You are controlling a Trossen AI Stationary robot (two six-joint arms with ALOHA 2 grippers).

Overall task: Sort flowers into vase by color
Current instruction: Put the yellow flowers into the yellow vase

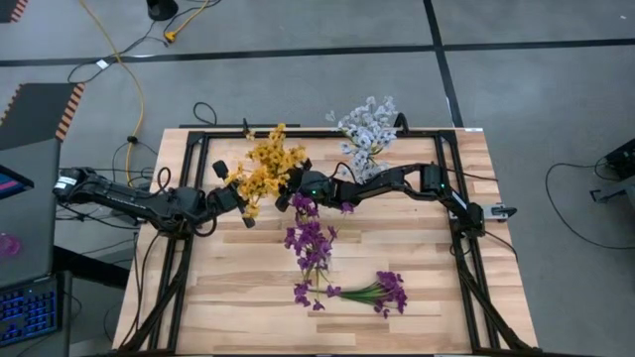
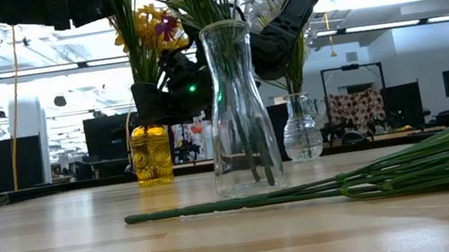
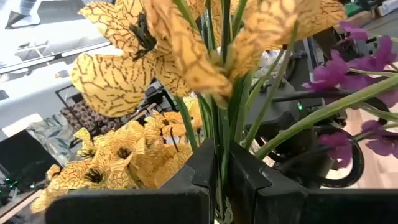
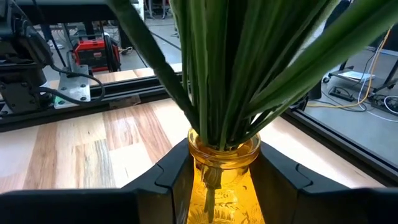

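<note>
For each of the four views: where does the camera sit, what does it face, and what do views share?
High: overhead, straight down on the table; both arms show.
Low: table height, facing the clear vase.
Left wrist: left pincer shut on yellow flower stems.
Right wrist: right pincer around the yellow vase.
Shared: low view also shows the yellow vase.

wood-plank desk (image 1: pixel 417 297) mid frame, black frame rails (image 1: pixel 466 258) along its edges. yellow cable (image 1: pixel 127 74) snakes over grey floor upper left. keyboard (image 1: pixel 30 312) at lower left corner.
</note>
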